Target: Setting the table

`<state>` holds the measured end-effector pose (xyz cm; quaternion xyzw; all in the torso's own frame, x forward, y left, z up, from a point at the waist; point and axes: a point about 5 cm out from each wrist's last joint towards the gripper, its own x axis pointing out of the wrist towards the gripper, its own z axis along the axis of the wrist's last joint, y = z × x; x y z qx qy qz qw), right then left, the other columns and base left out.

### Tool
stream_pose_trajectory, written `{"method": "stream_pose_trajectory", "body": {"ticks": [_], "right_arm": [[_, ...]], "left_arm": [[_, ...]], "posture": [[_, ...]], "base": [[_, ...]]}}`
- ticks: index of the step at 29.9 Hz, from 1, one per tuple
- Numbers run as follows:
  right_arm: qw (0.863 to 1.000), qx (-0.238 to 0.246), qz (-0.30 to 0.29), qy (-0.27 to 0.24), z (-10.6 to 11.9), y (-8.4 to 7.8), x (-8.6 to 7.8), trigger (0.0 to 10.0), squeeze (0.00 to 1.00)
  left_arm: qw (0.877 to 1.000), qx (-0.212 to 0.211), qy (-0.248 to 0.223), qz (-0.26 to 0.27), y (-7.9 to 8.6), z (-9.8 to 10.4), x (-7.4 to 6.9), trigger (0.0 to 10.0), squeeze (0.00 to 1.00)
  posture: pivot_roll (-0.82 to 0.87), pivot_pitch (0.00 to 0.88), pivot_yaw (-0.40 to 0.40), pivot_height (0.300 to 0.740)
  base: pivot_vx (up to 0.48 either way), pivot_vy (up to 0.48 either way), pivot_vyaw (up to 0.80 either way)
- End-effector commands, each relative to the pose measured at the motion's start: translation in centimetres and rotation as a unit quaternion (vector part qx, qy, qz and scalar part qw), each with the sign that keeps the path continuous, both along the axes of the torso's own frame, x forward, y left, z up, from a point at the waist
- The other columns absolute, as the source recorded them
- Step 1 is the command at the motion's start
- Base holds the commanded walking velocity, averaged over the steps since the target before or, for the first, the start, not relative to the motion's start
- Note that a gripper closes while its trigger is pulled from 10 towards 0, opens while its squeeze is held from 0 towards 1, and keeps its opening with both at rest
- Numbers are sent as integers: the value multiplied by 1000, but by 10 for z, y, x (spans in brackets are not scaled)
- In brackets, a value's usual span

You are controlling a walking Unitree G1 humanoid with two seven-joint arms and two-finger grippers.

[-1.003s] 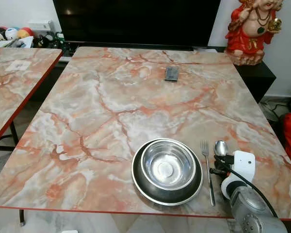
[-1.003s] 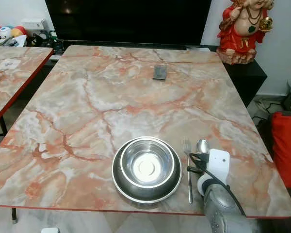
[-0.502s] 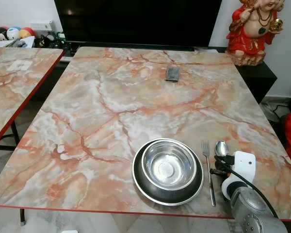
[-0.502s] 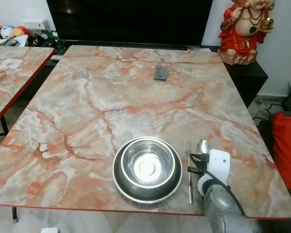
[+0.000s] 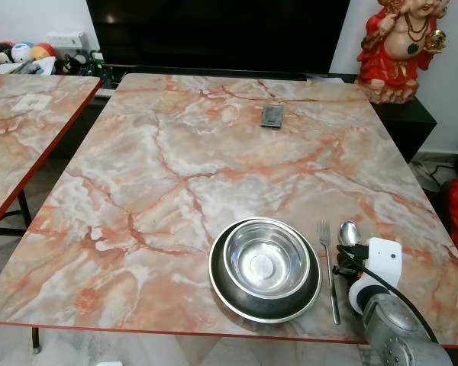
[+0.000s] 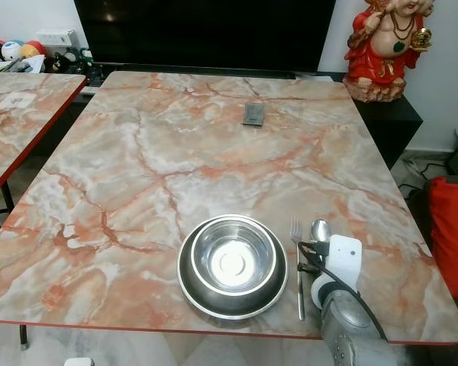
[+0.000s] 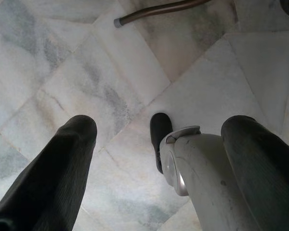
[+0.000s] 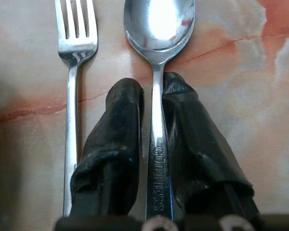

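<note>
The right tool (image 8: 151,115) stays open around the spoon (image 8: 158,29), unmoved beside the fork (image 8: 77,38) near the desk's (image 5: 175,152) front edge, placement apparently finishing

Silver right arm (image 5: 401,343), white wrist housing — black cable (image 5: 374,274)

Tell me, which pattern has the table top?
The table has a marble pattern, cream-grey with orange-red veins and a red edge; it shows best in the left eye view.
</note>
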<state>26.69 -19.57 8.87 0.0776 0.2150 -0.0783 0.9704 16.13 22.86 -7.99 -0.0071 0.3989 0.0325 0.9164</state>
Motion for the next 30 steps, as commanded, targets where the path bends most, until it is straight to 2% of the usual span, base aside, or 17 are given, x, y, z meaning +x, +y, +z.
{"method": "stream_pose_trajectory", "body": {"ticks": [1, 3, 4, 5, 12, 15, 23, 30], "right_arm": [[1000, -4, -6, 23, -7, -3, -7, 10000, 435], [1000, -5, -7, 23, -7, -3, -7, 10000, 431], [1000, -6, -8, 24, -7, -3, -7, 10000, 384], [1000, -7, -9, 24, -7, -3, -7, 10000, 20], [999, -18, -12, 29, -7, -5, -7, 10000, 0], [998, -49, -8, 33, -8, -7, -9, 10000, 0], [997, -67, -3, 43, -12, -3, -12, 10000, 0], [997, -59, 0, 44, -11, 0, -12, 10000, 0]], "left_arm": [[1000, 3, 18, -2, 3, -4, -9, 10000, 0], [1000, 3, 18, -2, 3, -3, -9, 10000, 0], [1000, 3, 18, -2, 3, -3, -9, 10000, 0], [1000, 3, 17, -2, 3, -3, -9, 10000, 0], [1000, 3, 17, -1, 3, -3, -8, 10000, 0], [1000, 3, 17, -1, 3, -3, -8, 10000, 0], [1000, 2, 16, -1, 3, -3, -8, 10000, 0], [1000, 3, 16, 0, 3, -3, -8, 10000, 0]], "posture": [[-38, 124, -16, 740], [-38, 125, -16, 740], [-38, 125, -16, 740], [-38, 125, -16, 740], [-37, 130, -16, 740], [-39, 131, -16, 740], [-37, 135, -16, 740], [-35, 136, -17, 740]], "base": [[0, 0, 0], [0, 0, 0], [0, 0, 0], [0, 0, 0], [0, 0, 0], [0, 0, 0], [0, 0, 0], [0, 0, 0]]}}
